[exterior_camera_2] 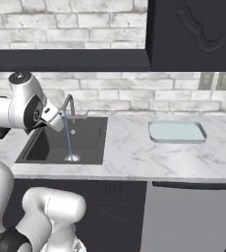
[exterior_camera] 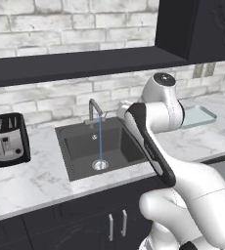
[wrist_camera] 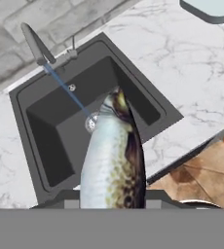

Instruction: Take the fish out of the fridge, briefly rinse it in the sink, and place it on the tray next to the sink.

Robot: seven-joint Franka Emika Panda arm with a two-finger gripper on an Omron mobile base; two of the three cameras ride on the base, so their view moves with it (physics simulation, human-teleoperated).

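Note:
The fish, pale-bellied with a dark speckled back, is held lengthwise in my gripper, which is shut on it. It hangs over the black sink, its far end close to the steel drain. Water runs in a thin blue stream from the arched faucet down to the drain. My hand hovers over the sink, level with the faucet. The pale blue-green tray lies on the counter right of the sink. The fridge is out of view.
A black and steel toaster stands on the marble counter left of the sink. A dark shelf and upper cabinet hang above the brick wall. Bare counter lies between sink and tray. Wooden floor shows past the counter edge.

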